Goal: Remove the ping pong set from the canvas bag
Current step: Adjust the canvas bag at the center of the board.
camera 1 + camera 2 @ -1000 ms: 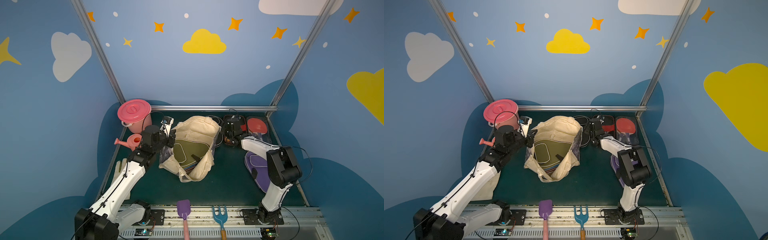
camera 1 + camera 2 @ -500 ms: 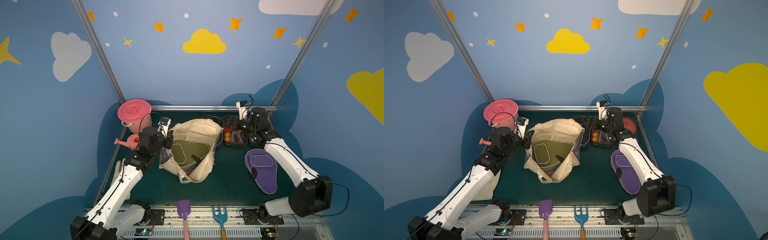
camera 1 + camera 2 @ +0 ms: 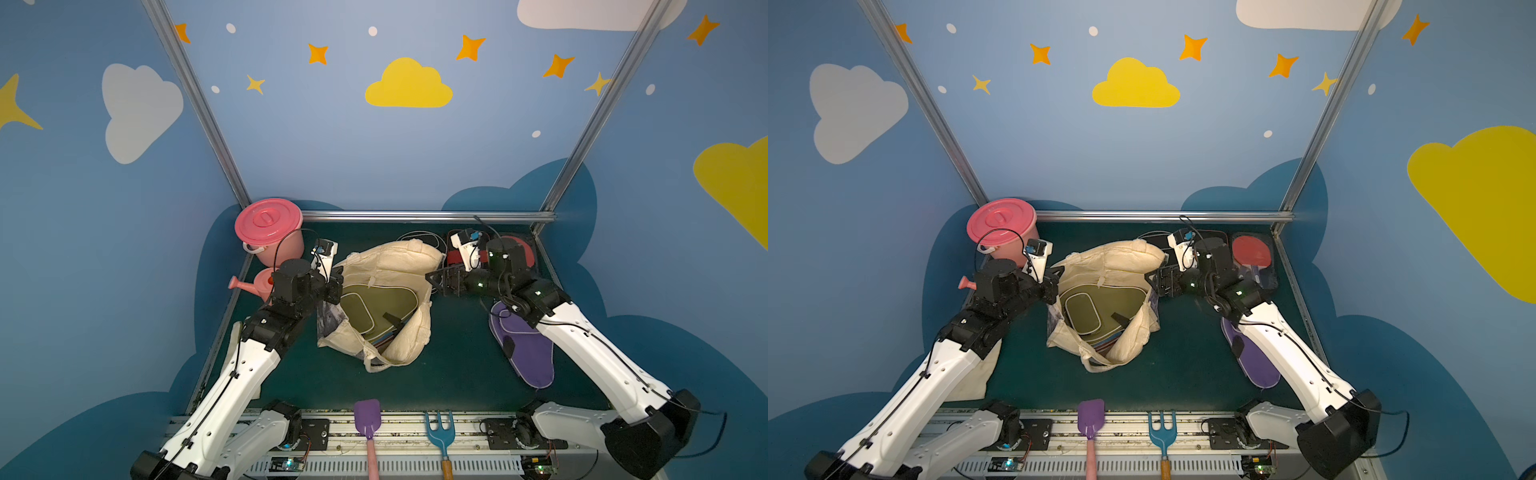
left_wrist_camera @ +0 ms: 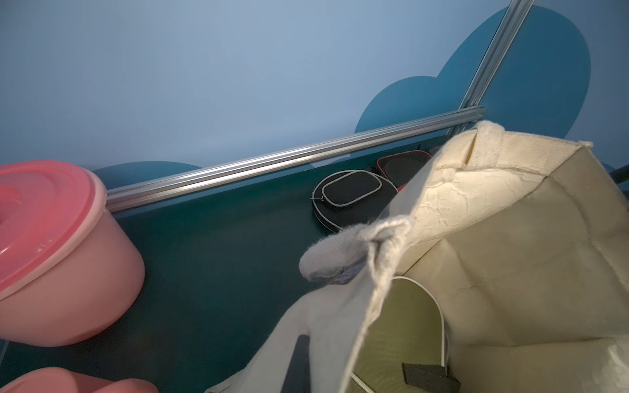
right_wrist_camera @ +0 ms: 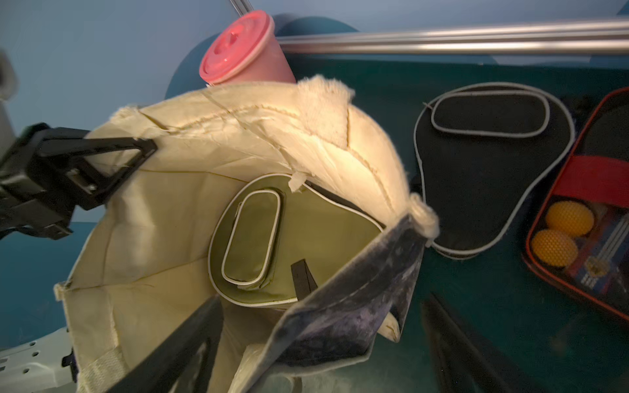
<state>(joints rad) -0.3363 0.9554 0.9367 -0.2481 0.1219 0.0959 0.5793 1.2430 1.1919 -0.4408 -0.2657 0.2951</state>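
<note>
The canvas bag (image 3: 395, 266) is gripped at its rim by the clenched jaws of the left gripper (image 5: 143, 149). The right gripper (image 3: 434, 279) jaws are spread, with the bag's printed wall between them. An olive case (image 5: 306, 231) is seen inside the bag. A black case (image 5: 486, 177) and a purple case (image 3: 528, 357) are laid outside it.

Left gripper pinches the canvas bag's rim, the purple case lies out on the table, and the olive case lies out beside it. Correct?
Not quite. The olive case is not out: the right wrist view shows it lying inside the canvas bag. The rest holds: the left gripper pinches the rim, and the purple case lies on the table.
</note>
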